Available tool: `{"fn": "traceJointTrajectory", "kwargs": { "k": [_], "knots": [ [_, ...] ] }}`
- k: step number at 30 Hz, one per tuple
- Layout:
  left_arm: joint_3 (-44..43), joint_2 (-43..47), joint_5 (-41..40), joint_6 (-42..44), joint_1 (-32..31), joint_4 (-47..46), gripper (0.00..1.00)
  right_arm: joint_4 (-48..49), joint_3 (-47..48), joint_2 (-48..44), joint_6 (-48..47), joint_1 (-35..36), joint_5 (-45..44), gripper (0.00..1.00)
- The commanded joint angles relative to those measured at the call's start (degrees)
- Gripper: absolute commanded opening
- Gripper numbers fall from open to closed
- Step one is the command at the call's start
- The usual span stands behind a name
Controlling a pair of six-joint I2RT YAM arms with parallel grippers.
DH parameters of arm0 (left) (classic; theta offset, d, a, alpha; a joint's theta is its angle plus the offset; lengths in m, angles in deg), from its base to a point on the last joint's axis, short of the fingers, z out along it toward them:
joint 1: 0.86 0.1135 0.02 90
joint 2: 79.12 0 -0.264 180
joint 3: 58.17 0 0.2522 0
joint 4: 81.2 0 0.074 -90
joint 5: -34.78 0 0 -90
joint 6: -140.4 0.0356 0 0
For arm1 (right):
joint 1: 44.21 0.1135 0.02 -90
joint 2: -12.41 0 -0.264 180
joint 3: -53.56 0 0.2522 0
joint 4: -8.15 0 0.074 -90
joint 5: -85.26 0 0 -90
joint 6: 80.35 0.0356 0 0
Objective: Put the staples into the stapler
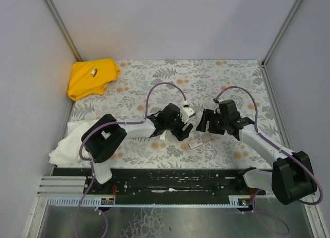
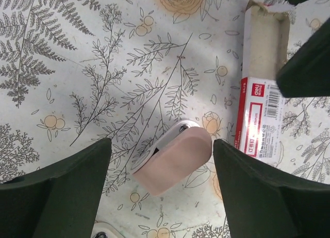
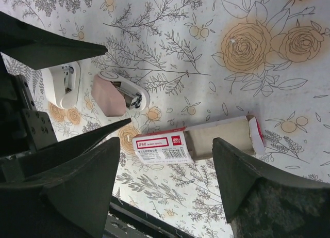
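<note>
On the floral-patterned desk [image 1: 154, 78], the right pincer [image 3: 166, 142] hangs jaws apart over the flat red-and-white cardboard staple box [image 3: 162, 147], its beige tray [image 3: 221, 135] slid out. The left pincer [image 2: 161, 143], jaws apart, brackets the tiny pink-and-white plastic stapler [image 2: 178, 160]. The stapler is probably light and slippery, so grip its flat sides. The staple strip is not discernible and is presumably brittle.

From above, the stapler [image 2: 172, 158] is hidden under the left fingers [image 2: 62, 196], the box [image 2: 260, 122] is partly covered in the left wrist view by a dark right finger [image 2: 307, 62], and whether staples lie in its tray [image 2: 263, 39] cannot be told.
</note>
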Motion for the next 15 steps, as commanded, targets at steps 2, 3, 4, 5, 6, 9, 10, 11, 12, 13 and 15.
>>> {"fn": "traceJointTrajectory", "kwargs": {
  "k": [2, 3, 4, 5, 6, 9, 10, 11, 12, 13, 15],
  "knots": [
    [-0.18, -0.23, 1.99, 1.22, 0.49, 0.28, 0.65, -0.96, -0.52, -2.32, -0.82, -0.70, 2.20, 0.79],
    [0.23, 0.08, 2.00, 0.75, 0.32, 0.30, 0.63, -0.85, -0.53, -2.31, -0.83, -0.72, 2.38, 0.79],
    [0.73, 0.60, 2.09, 0.27, 0.23, 0.38, 0.63, -0.83, -0.45, -2.28, -0.82, -0.80, 2.53, 0.79],
    [1.23, 1.09, 2.05, 0.01, 0.17, 0.26, 0.63, -0.79, -0.44, -2.20, -0.87, -0.80, 2.66, 0.79],
    [1.71, 1.59, 2.05, -0.37, -0.02, 0.27, 0.63, -0.76, -0.44, -2.07, -0.91, -0.89, 2.82, 0.79],
    [2.80, 2.94, 1.68, -1.15, -0.19, -0.04, 0.63, -0.59, -0.49, -1.72, -0.96, -1.03, 2.96, 0.79],
    [3.13, 2.96, 1.54, -1.30, -0.18, -0.17, 0.63, -0.41, -0.57, -1.62, -0.88, -1.00, 3.15, 0.79],
    [3.25, 2.93, 1.37, -1.32, -0.20, -0.21, 0.63, -0.23, -0.68, -1.51, -0.76, -0.99, 3.24, 0.79],
    [3.23, 2.65, 1.22, -1.37, -0.20, -0.16, 0.63, -0.01, -0.82, -1.42, -0.63, -1.06, 3.34, 0.79],
    [3.08, 2.27, 1.05, -1.37, -0.13, 0.03, 0.63, 0.18, -1.04, -1.40, -0.50, -1.07, 3.50, 0.79],
    [2.63, 1.60, 0.99, -1.32, -0.35, 0.68, 0.63, 0.47, -1.27, -1.27, -0.32, -1.05, 3.56, 0.79]
  ]
}}
